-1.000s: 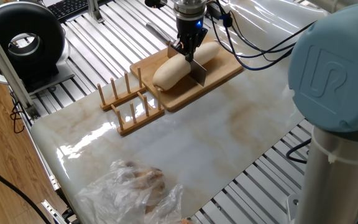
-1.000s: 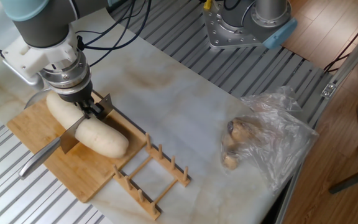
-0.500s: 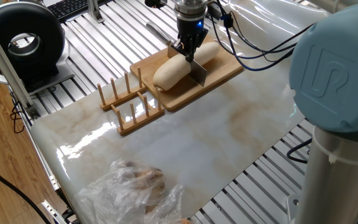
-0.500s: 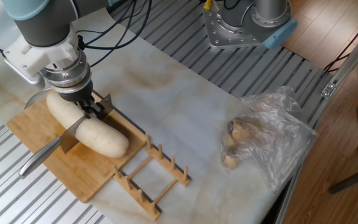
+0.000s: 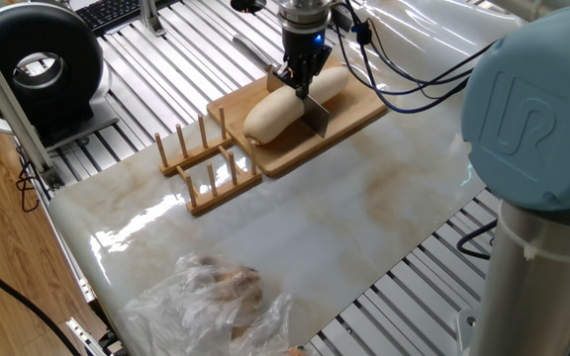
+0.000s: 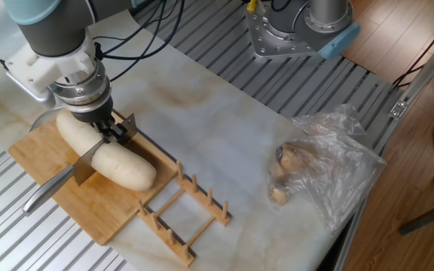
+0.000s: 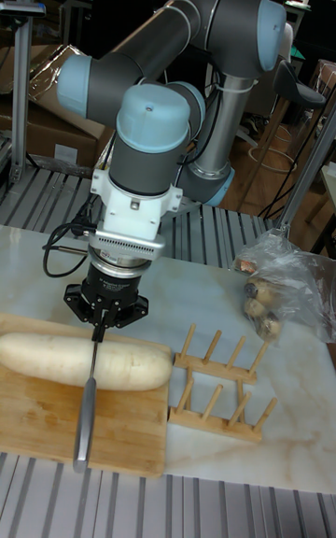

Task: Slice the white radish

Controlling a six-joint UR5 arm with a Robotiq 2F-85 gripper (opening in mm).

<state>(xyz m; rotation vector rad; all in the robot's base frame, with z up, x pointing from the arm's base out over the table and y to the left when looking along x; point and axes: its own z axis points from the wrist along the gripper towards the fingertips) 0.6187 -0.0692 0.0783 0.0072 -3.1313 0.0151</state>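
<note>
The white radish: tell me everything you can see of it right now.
The white radish is a long, thick, smooth cream-white root with rounded ends, lying flat along the wooden board. A knife held by the gripper stands across its middle, blade sunk into it. Whether it is cut fully through cannot be told.

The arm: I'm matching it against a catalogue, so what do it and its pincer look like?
The arm has grey tubular links, pale blue joint caps, one bearing a UR logo, and a white wrist flange. Black cables trail from the wrist. The pincer is small and black.
</note>
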